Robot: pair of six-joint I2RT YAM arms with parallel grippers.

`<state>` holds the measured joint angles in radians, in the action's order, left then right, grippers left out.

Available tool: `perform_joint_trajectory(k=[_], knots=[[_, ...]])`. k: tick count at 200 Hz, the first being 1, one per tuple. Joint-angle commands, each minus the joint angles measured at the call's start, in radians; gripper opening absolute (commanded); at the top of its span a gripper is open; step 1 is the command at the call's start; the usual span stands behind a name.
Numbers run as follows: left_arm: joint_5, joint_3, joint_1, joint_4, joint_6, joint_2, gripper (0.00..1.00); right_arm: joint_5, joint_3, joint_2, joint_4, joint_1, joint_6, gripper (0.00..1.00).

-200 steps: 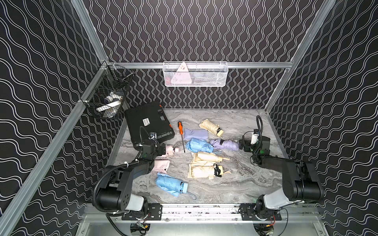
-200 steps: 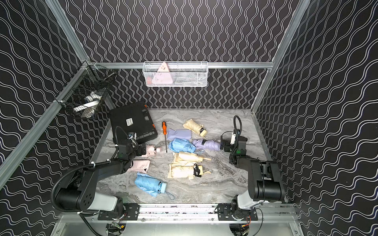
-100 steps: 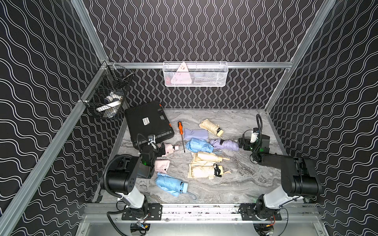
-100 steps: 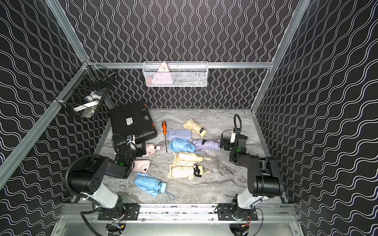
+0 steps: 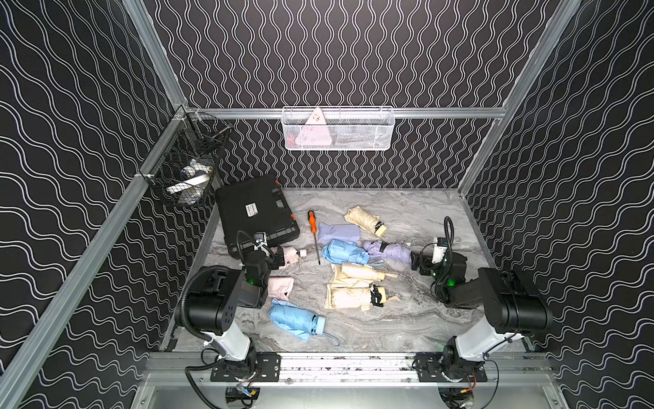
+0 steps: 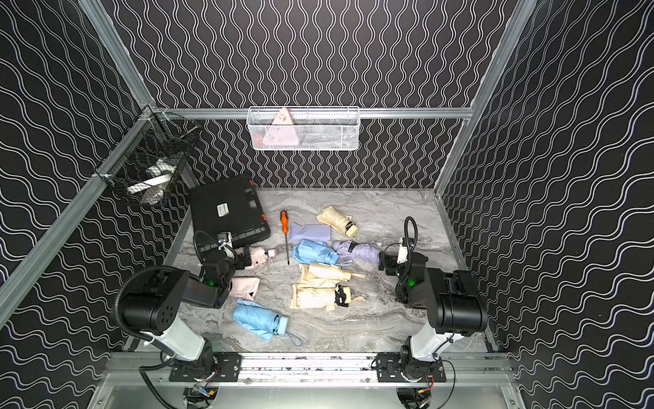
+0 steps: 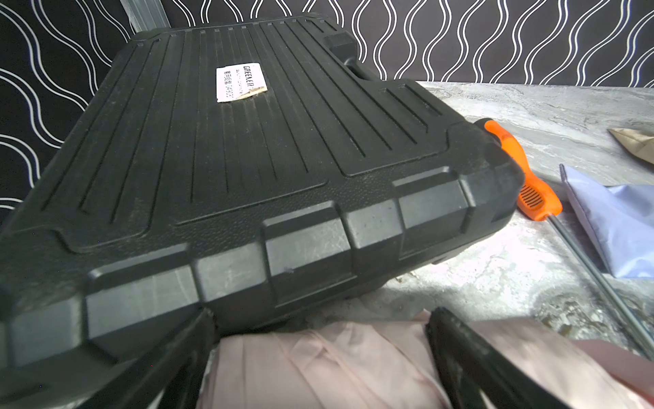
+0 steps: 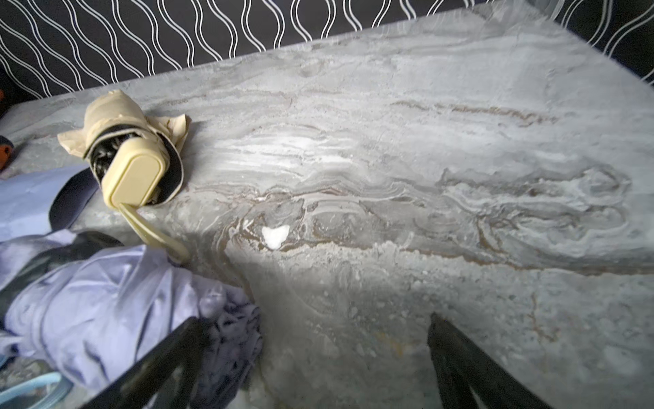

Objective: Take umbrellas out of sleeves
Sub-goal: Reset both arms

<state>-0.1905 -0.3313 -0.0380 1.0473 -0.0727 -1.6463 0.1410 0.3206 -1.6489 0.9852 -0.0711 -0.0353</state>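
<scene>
Left gripper (image 7: 320, 329) wide open at the pink umbrella (image 7: 318, 364)

Both of its fingers (image 7: 170, 354) stand apart, with the pink umbrella lying between them, right beside the black case (image 7: 247, 159) on the worktop (image 7: 495, 276). I think I must go low, squeeze the bunched cloth softly, and keep off the case. My right gripper (image 8: 315, 320) is open too, holding nothing, next to the lilac umbrella (image 8: 106, 301). A flat pink sleeve (image 5: 280, 287) lies close by.
</scene>
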Motion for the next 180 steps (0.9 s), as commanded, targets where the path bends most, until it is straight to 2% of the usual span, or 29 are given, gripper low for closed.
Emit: perform_joint_trajectory(k=[1,20,55,180], knots=[[0.052,-0.028,0.0,-0.006,0.057,-0.003,0.99,-0.034,0.018,-0.011,0.106,0.001,-0.013,1.0],[0.094,-0.041,0.0,-0.03,0.072,-0.004,0.99,-0.041,0.044,-0.009,0.053,0.001,-0.02,1.0],[0.095,-0.04,-0.001,-0.027,0.073,-0.004,0.99,-0.086,0.102,-0.008,-0.069,-0.001,-0.039,1.0],[0.095,-0.04,-0.002,-0.027,0.073,-0.005,0.99,-0.101,0.094,-0.01,-0.044,-0.001,-0.038,1.0]])
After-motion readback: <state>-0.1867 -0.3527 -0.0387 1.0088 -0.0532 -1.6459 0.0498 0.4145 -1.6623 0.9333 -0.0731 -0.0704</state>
